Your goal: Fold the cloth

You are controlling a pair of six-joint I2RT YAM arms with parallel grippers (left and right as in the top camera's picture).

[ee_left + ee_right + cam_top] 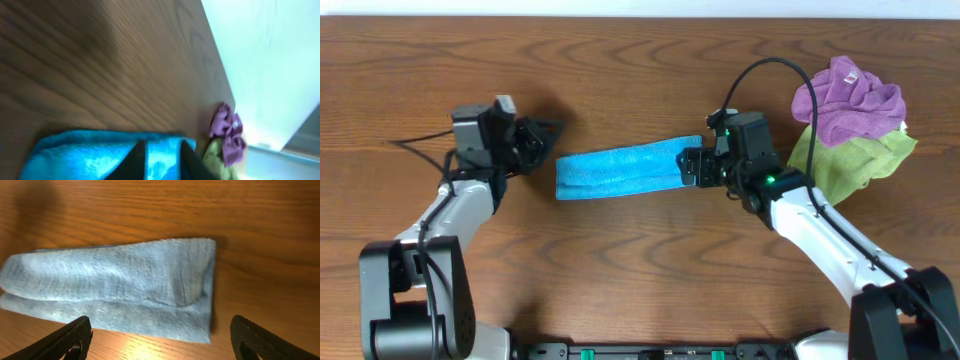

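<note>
Brown wood-grain counter (640, 270) stretches beneath two white-and-black arms as a folding job sits partway done. At mid-counter lies the bright sky-blue fuzzy microfibre towel (620, 172), already doubled into a long narrow band whose long axis runs left to right with a slight tilt. The right end effector (692, 168) is the nearer of the two, at the band's right short edge, released and with its fingers spread wide and lined up on that end. The left end effector (538, 138) waits just beside the opposite end, not touching it, fingers nearly shut and holding nothing. The next fold likely means carrying one short end along that axis toward the other. Farther back on the right, a crumpled purple cloth (850, 95) rests against a light green cloth (855, 162), both apart from the towel.
</note>
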